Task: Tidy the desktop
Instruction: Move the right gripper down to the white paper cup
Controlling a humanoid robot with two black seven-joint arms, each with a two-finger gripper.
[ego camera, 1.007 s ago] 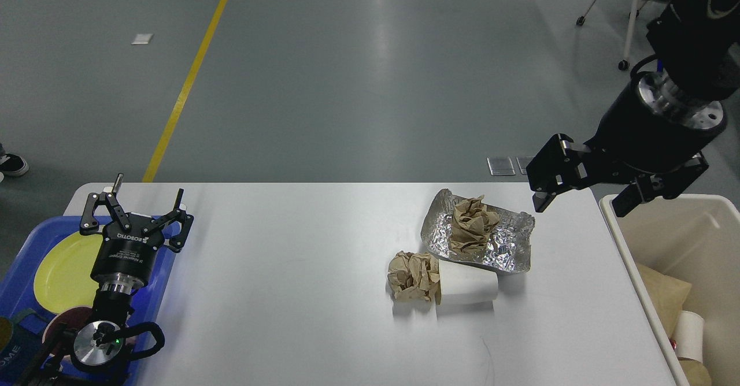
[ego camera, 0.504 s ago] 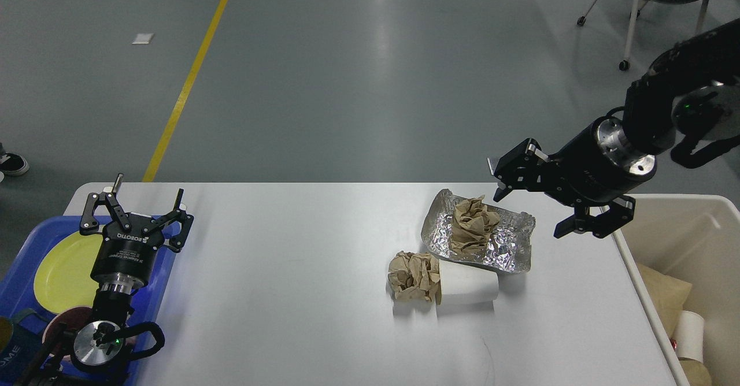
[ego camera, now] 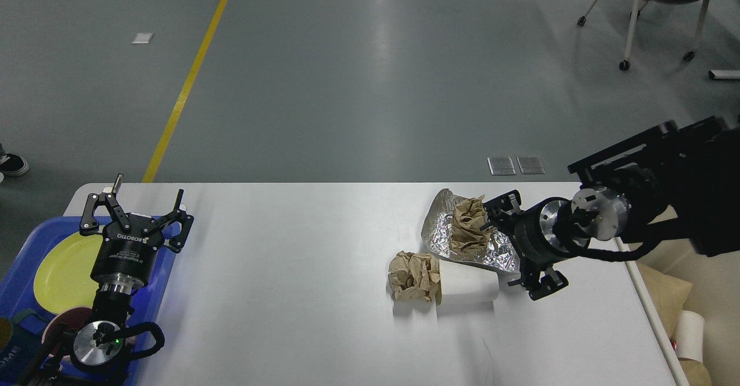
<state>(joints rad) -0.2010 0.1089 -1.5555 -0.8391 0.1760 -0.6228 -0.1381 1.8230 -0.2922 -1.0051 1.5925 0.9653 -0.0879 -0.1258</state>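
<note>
White desktop [ego camera: 289, 293] lies bare between released left end effector [ego camera: 136, 201] and released right end effector [ego camera: 509, 241] beside foil [ego camera: 497, 247].

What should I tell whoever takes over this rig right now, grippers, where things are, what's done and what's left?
Left gripper: open, idle over the blue tray.
Right gripper: open, at the foil tray on the desktop, gripping nothing.
Done: some trash lies in the cream bin.
Left: foil tray with a paper wad, loose paper wad, tipped white cup.

Left gripper [ego camera: 136, 207] spread, right gripper [ego camera: 523, 241] seemingly spread
</note>
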